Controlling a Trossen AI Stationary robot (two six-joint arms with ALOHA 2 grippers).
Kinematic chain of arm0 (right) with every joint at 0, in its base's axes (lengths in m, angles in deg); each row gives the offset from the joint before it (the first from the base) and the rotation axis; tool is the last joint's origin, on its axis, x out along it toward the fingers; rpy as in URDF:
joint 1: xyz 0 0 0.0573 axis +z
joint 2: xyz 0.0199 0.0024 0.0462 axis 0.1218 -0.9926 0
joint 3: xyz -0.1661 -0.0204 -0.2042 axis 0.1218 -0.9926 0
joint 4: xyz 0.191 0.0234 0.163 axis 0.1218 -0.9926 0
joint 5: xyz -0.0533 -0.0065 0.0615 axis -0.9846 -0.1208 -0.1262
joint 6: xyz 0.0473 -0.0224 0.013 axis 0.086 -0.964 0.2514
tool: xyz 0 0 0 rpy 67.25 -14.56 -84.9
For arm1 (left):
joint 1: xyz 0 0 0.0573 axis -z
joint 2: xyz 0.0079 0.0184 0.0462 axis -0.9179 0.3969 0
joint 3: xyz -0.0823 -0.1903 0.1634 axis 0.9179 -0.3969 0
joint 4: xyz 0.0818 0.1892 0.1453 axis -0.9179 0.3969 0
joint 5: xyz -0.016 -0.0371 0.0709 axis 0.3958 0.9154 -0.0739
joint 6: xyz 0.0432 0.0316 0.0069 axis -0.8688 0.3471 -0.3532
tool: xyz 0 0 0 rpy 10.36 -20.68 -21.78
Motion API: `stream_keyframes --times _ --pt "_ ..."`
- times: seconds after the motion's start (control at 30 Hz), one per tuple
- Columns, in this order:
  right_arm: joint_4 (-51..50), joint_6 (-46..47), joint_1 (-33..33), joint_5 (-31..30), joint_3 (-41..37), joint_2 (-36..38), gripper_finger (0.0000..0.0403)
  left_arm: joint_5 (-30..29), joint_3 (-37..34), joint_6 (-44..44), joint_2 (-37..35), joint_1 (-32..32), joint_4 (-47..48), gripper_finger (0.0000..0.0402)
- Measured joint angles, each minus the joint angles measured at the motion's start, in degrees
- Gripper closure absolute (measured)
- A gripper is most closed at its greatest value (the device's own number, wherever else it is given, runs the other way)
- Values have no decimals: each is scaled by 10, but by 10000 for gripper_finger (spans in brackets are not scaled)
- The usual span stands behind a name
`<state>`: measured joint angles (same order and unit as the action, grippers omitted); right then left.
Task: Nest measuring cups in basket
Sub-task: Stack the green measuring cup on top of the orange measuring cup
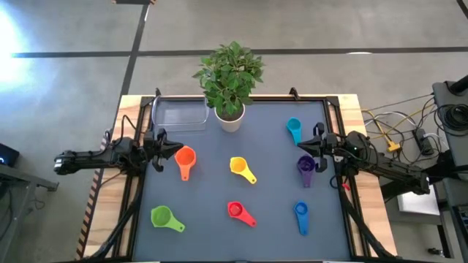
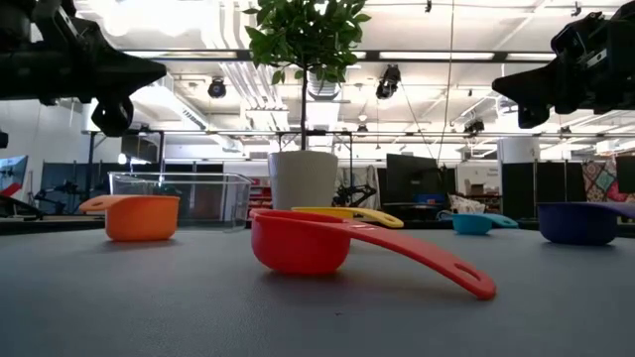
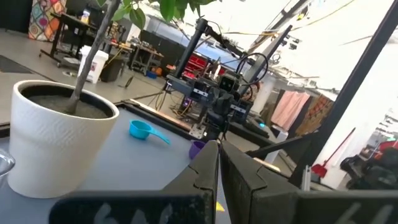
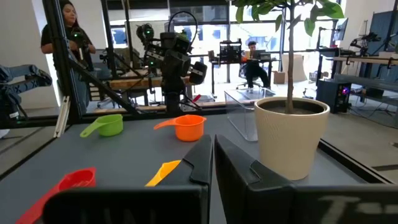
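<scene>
Several measuring cups lie apart on the dark mat, each resting on its base: orange [image 1: 184, 158], yellow [image 1: 240, 168], red [image 1: 238, 212], green [image 1: 164, 217], purple [image 1: 306, 168], teal-blue [image 1: 294, 130] and blue [image 1: 301, 214]. The clear basket [image 1: 179, 115] stands at the far left beside the plant pot [image 1: 229, 117]. My left gripper [image 1: 174, 152] is shut and hovers level, high over the orange cup [image 2: 139, 215]. My right gripper [image 1: 307, 150] is shut and hovers level, high above the purple cup's spot.
A white pot with a leafy plant [image 2: 303, 178] stands at the far middle, right of the basket [image 2: 179, 196]. The mat's raised black frame [image 1: 139, 183] runs along both sides. People show in the room beyond the table [image 4: 65, 31]. Cables lie off the right edge [image 1: 398, 139].
</scene>
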<state>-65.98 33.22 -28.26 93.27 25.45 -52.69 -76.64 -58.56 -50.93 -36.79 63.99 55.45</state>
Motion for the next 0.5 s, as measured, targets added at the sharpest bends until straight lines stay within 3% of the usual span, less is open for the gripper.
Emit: stream_keyframes --times 0.2,0.5 --pt "0 0 0 0 0 0 394 0 0 17 0 0 -1 402" --pt "0 0 0 0 0 0 394 24 1 -74 16 0 -47 402"
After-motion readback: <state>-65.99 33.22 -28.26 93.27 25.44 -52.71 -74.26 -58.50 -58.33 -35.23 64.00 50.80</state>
